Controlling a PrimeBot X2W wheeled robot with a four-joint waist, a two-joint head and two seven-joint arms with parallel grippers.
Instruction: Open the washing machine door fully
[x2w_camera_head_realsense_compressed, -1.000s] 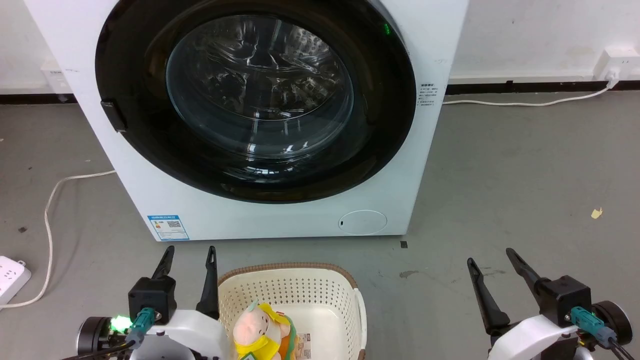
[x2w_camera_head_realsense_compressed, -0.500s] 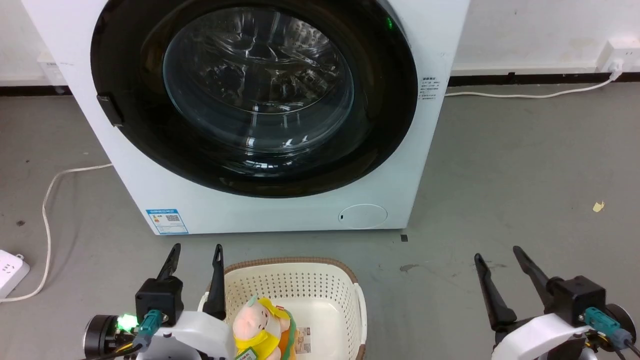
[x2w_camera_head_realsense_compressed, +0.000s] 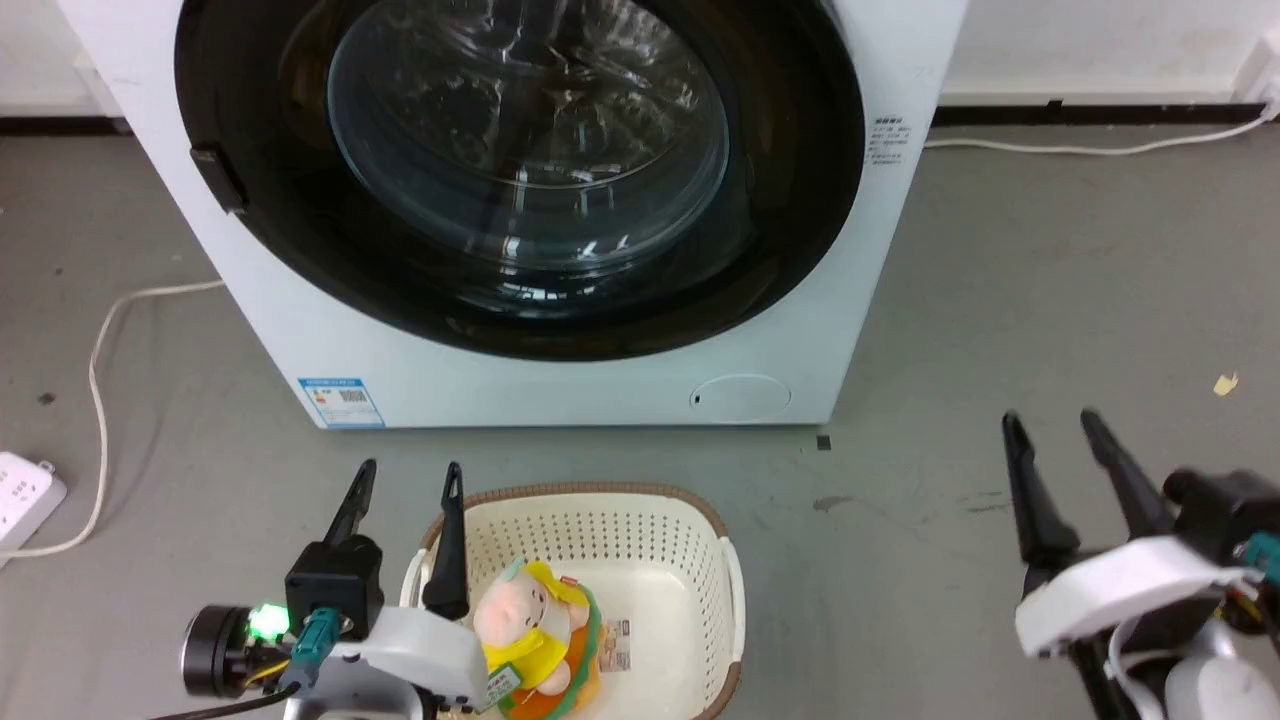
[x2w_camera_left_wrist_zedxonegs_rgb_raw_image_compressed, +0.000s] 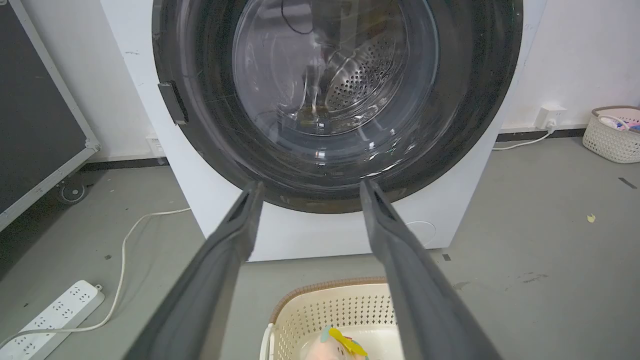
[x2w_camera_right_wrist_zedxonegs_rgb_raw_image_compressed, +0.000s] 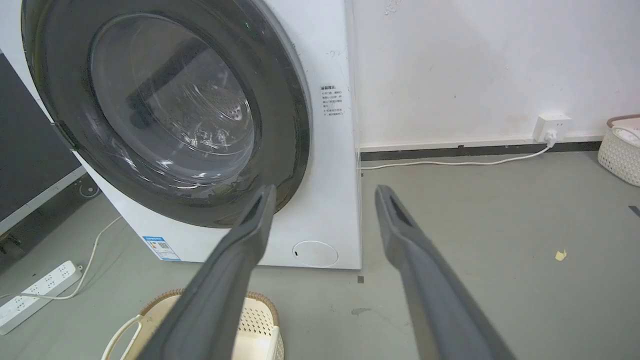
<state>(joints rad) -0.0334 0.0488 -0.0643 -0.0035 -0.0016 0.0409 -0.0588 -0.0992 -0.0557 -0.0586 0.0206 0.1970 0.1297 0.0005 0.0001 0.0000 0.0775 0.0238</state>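
While the head camera has dipped nearer, the left gripper (x2w_camera_head_realsense_compressed: 411, 467), fingers apart, sits by the basket (x2w_camera_head_realsense_compressed: 580, 492); the washing machine door (x2w_camera_head_realsense_compressed: 520, 170) stays shut, handle (x2w_camera_head_realsense_compressed: 218, 178) untouched; the right gripper (x2w_camera_head_realsense_compressed: 1049, 417), also apart, has crept forward: early approach.

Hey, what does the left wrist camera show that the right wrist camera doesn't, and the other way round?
Left wrist view, not the right: the plush toy in the basket. Right wrist view, not the left: the blue label and the sticker on the washer. Both: the closed door, the power strip and the wall socket.
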